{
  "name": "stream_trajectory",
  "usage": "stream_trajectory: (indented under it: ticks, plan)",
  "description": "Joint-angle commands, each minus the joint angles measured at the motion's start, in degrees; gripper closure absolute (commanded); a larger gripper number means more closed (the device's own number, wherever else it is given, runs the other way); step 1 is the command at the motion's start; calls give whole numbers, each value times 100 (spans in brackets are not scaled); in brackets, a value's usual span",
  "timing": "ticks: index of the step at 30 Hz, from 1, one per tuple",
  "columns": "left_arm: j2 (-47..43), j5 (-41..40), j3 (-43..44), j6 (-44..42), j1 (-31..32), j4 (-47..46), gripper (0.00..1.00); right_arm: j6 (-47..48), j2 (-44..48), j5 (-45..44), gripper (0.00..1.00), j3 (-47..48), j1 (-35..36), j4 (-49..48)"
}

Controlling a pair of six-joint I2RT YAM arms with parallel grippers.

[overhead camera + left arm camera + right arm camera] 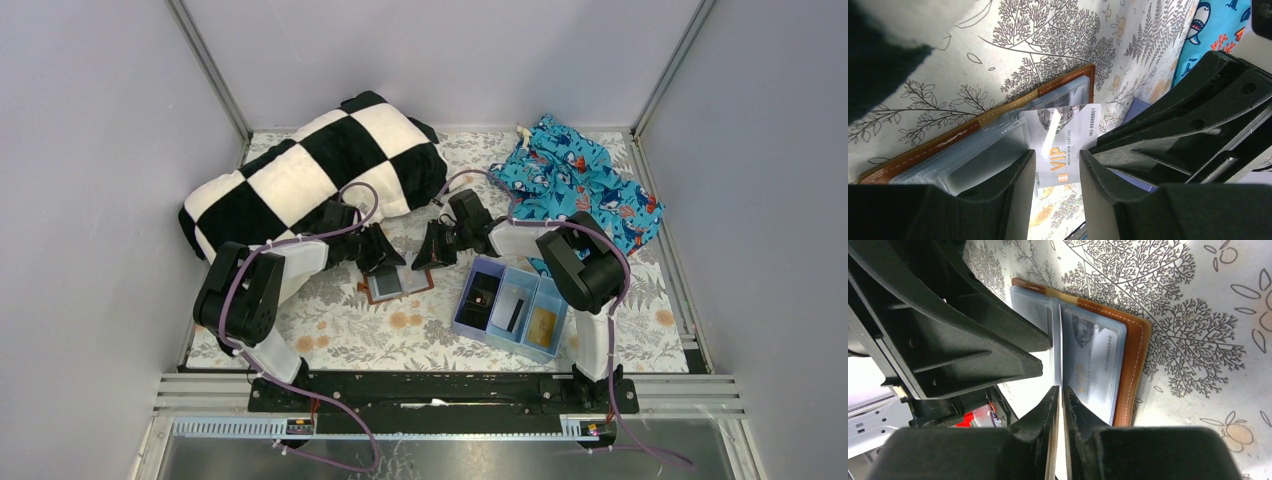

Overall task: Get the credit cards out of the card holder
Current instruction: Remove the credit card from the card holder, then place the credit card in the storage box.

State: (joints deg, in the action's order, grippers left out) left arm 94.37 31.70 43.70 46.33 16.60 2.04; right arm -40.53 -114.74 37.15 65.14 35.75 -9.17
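We see the small brown leather bifold card holder (398, 284) lying open on the floral-patterned table (350, 340), about midway between the left and right edges, with its clear inner sleeves facing up. The left claw (1057, 157) sits low over the holder's sleeves with its fingers apart. In the gap between them shows a pale whitish VIP credit card (1068, 145), which sticks partly out of the holder toward the right arm. From the right wrist view this card (1060, 350) appears edge-on as a thin line. The right claw (1060, 392) is pinched together on that edge, with only the card's thickness between its fingers. A second pale card (1088, 370) lies flat inside a clear sleeve beside it, over the brown cover (1133, 355). Just right of the holder, toward the near edge, stands a light blue three-compartment plastic tray (497, 338). It holds an orange-gold credit card (543, 325) in its right compartment and a black blocky item (482, 297) in its left. A black-and-white checkered cushion (310, 170) fills the far left corner, and a crumpled blue patterned cloth (580, 175) lies in the far right corner.
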Motion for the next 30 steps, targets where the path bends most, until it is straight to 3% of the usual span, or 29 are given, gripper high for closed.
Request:
stream_trajectory:
  ticks: [1,5,10,13,23,30]
  plan:
    - [48,117,33,78,-20,-181,58,-62,-166,170,84,288,100,-165]
    - [55,130,1,91,-16,-187,58,-47,-257,129,80,378,158,-127]
    - [-4,164,-21,98,-33,-280,59,57,-71,-215,100,346,168,145]
    - [-211,215,47,81,-59,-214,59,274,325,-675,100,227,138,449]
    - [-1295,497,420,-43,-87,124,57,294,2467,-1705,100,-745,-305,879]
    - [-1451,614,446,-159,-87,300,56,62,4362,-3062,100,-1497,-456,2476]
